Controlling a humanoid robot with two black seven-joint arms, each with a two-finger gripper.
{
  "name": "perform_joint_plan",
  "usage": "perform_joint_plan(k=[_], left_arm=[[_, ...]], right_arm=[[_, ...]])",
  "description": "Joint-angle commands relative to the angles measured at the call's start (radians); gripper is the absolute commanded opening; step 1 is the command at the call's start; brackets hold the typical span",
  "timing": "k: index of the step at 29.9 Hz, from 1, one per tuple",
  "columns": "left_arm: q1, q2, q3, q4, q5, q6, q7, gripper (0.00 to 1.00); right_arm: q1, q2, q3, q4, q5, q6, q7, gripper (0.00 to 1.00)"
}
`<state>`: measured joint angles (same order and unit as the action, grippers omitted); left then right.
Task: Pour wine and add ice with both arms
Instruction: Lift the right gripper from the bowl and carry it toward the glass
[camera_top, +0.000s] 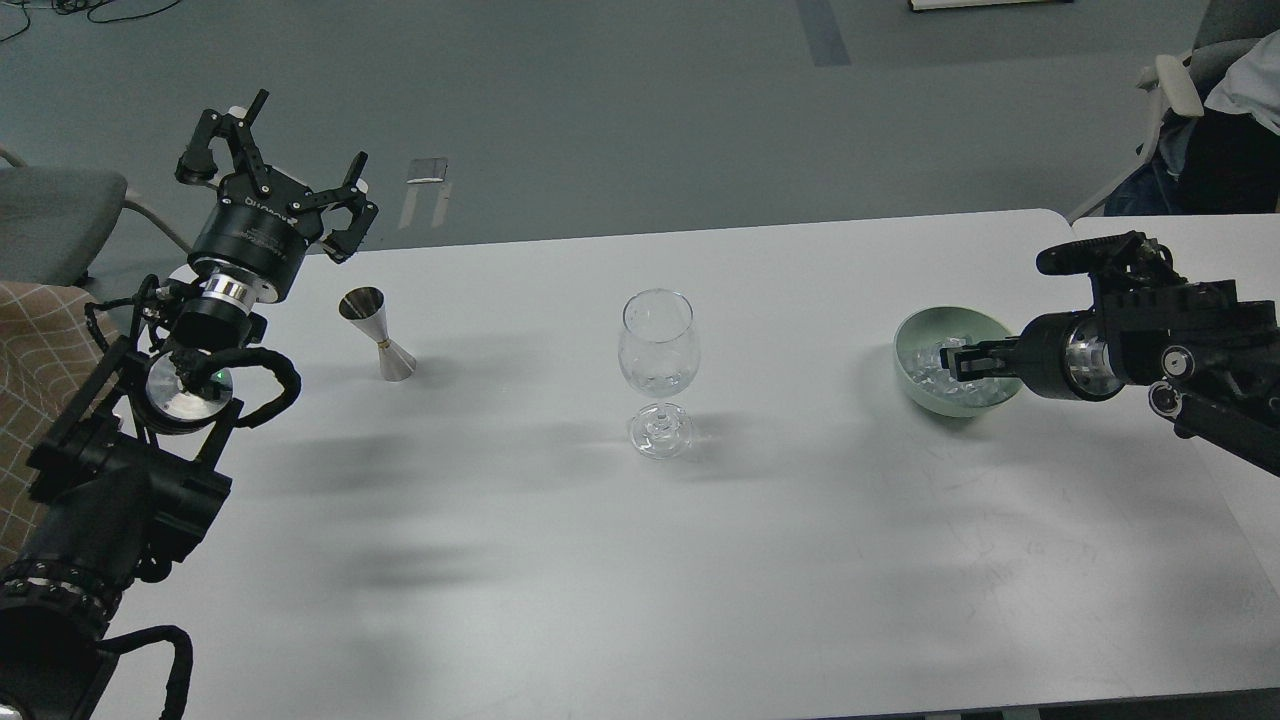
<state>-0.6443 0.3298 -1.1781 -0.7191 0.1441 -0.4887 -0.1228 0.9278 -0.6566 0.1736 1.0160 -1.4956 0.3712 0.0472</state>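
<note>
you've got even, bright overhead light, soft blurry shadows across the white table (700, 560), no glare, everything's reasonably sharp.

The wine glass (657, 370) is stood upright near the middle of the desk (700, 560). At its 9 o'clock, well apart, a jigger (378, 333) is stood on the desk. At its 3 o'clock, well apart, a bowl (915, 375) is set near the desk's right end, and the ice (935, 375) is heaped in it. The right gripper (952, 360) is reached into the bowl from 3 o'clock, over the ice. The left gripper (275, 175) is held above the desk's far left corner, at the jigger's 10 o'clock.
</note>
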Motion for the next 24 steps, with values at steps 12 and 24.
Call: perform_joint_plan(k=[12,24], left_arm=[[0.0,0.012,-0.018,0.0,0.0,0.0,0.002,0.98],[-0.002,0.012,-0.018,0.0,0.002,0.0,0.003,0.98]], right_arm=[[0.003,-0.109,0.092,0.133,0.014,0.002,0.01,0.22],[0.005,-0.179,0.288,0.4,0.015,0.003,-0.001,0.25]])
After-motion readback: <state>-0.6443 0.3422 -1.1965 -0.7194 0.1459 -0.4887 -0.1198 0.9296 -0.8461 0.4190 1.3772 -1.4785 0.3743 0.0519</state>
